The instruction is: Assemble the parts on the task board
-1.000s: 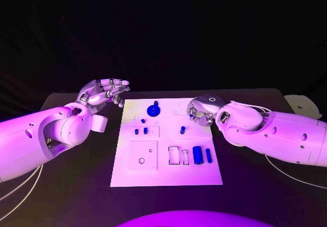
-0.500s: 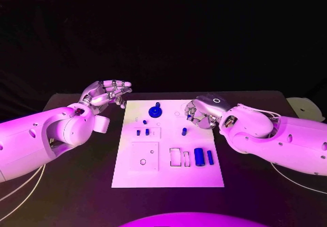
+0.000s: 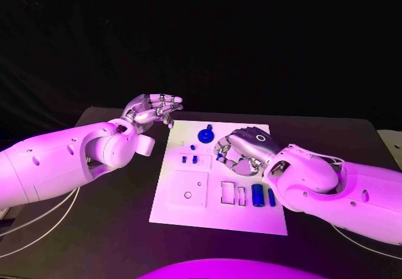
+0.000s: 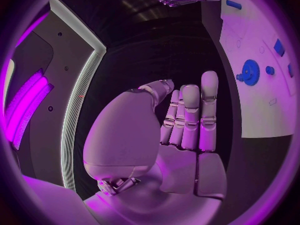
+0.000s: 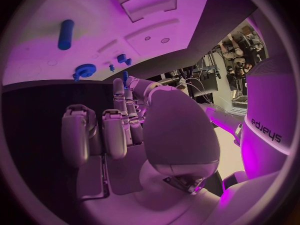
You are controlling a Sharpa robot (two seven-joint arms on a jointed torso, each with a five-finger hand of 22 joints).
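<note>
The white task board (image 3: 216,216) lies mid-table. On it stand a blue gear (image 3: 205,135), four small blue pegs (image 3: 186,158) and two blue cylinders (image 3: 257,195). My right hand (image 3: 239,152) hovers over the board's middle with its fingers curled down. In the right wrist view a small blue peg (image 5: 124,76) sits right at the tips of its thumb and one finger. I cannot tell whether they grip it. My left hand (image 3: 155,110) is raised off the board's far left corner, fingers pointing right and side by side (image 4: 187,115), holding nothing.
The board has a square recessed plate (image 3: 189,189) and narrow slots (image 3: 228,193) near the cylinders. Black table (image 3: 109,192) surrounds the board on every side. A pale object (image 3: 394,139) sits at the table's right edge.
The camera has shifted. My right hand has moved from the board's far right edge in over its middle, covering the lone blue peg. The left hand keeps its place.
</note>
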